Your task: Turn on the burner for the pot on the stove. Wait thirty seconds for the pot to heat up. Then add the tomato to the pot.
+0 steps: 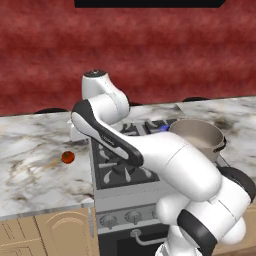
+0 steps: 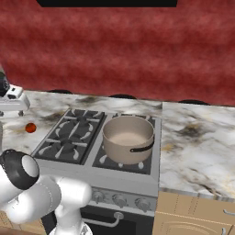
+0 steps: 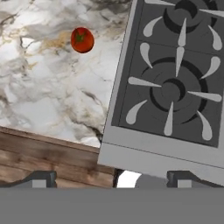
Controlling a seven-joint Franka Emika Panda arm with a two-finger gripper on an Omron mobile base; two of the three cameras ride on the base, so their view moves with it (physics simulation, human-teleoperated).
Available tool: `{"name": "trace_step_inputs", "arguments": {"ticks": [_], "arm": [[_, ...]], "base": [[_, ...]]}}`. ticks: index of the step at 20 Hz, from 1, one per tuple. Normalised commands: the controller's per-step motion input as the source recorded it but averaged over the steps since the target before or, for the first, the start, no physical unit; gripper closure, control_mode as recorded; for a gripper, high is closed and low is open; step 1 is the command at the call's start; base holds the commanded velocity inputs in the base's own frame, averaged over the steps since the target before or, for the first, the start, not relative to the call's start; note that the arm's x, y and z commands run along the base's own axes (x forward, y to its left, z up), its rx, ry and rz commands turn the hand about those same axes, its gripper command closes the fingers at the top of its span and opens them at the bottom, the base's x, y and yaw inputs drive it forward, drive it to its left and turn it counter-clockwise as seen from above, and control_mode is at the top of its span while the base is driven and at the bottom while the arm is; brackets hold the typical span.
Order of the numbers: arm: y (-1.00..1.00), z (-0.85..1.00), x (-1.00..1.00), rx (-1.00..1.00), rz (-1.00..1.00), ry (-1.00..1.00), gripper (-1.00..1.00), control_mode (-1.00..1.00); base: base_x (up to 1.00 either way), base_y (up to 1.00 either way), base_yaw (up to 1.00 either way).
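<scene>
The grey-tan pot (image 1: 197, 134) (image 2: 128, 137) stands on the right half of the steel stove (image 1: 114, 196) (image 2: 133, 181). A small blue glow marks the burner (image 1: 163, 128) at the pot's rear left edge. The red tomato (image 1: 68, 157) (image 2: 30, 127) (image 3: 82, 40) lies on the marble counter left of the stove. My gripper (image 3: 113, 179) hangs open and empty above the stove's front left corner, the tomato ahead and to its left. Its hand shows at the left edge of the right base view.
An unlit burner (image 3: 169, 91) with grey grate fingers lies under the hand. Round knobs (image 2: 119, 199) and a bar handle (image 2: 98, 222) line the stove front. Marble counter (image 2: 197, 147) runs on both sides; a red wall stands behind. Wooden cabinet fronts (image 3: 48, 157) are below the counter.
</scene>
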Motion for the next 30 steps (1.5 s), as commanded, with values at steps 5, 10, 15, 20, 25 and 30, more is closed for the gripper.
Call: {"name": "trace_step_inputs", "arguments": {"ticks": [5,10,15,20,25,30], "arm": [[0.11,-0.27,0.45,0.00,0.00,0.05,-1.00,-1.00],[0.37,-0.28,0.22,0.00,-0.01,0.09,-1.00,-1.00],[0.43,-0.25,0.18,0.00,-0.03,0.10,-1.00,-1.00],[0.25,-0.22,0.32,0.00,-0.01,0.06,-1.00,-1.00],[0.23,-0.41,0.37,-0.05,0.00,0.01,-1.00,-1.00],[0.18,-0.48,0.26,-0.07,0.00,-0.02,-1.00,-1.00]], "base": [[0.00,0.00,0.00],[0.00,0.00,0.00],[0.00,0.00,0.00],[0.00,0.00,0.00],[0.00,0.00,0.00],[0.00,0.00,0.00]]}}
